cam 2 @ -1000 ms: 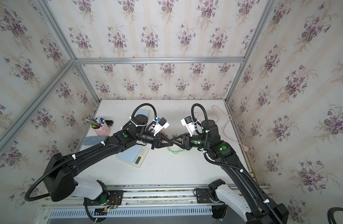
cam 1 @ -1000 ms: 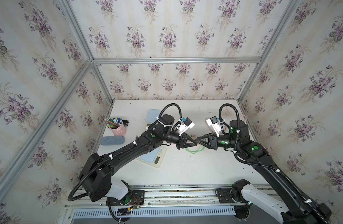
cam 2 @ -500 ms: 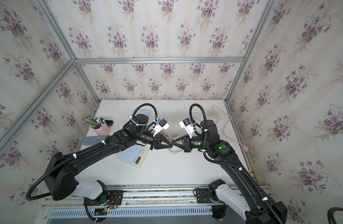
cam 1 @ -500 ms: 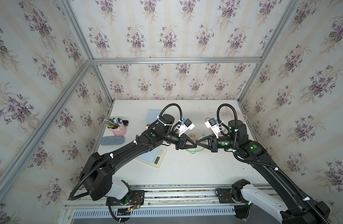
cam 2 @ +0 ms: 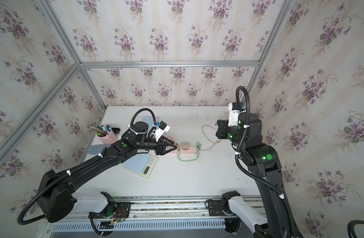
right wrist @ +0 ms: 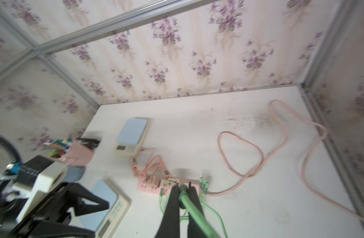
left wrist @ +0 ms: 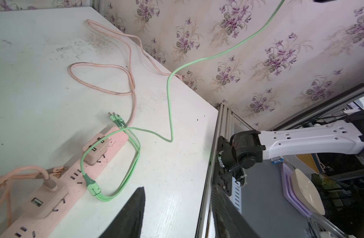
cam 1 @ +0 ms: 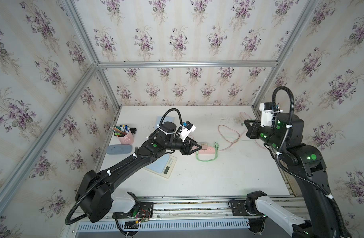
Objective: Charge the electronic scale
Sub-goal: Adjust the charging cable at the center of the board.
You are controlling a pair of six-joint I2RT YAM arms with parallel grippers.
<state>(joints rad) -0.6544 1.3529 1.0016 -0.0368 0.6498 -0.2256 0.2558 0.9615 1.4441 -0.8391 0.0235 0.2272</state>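
Left gripper (cam 1: 194,148): spread and empty, well above the pale pink plastic power strip (cam 1: 207,152).
Right gripper (right wrist: 182,186): pinching the thin mint-green charging cable (left wrist: 169,103), up high and well apart from the strip.
Scale: the white flat electronic scale with blue plate (cam 1: 163,165) lies under the left forearm.
Doing it well: probably keep the cable slack, so its three-tipped end (left wrist: 115,118) isn't dragged.
Hidden: the held plug is behind the fingers (right wrist: 171,206); the scale's port is out of sight.

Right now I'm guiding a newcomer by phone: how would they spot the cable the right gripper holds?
Start at the pink power strip in the middle of the white table. The charging cable loops in front of it and rises to the right gripper. Unlike the pink cords nearby, it is mint green, with three small plugs.
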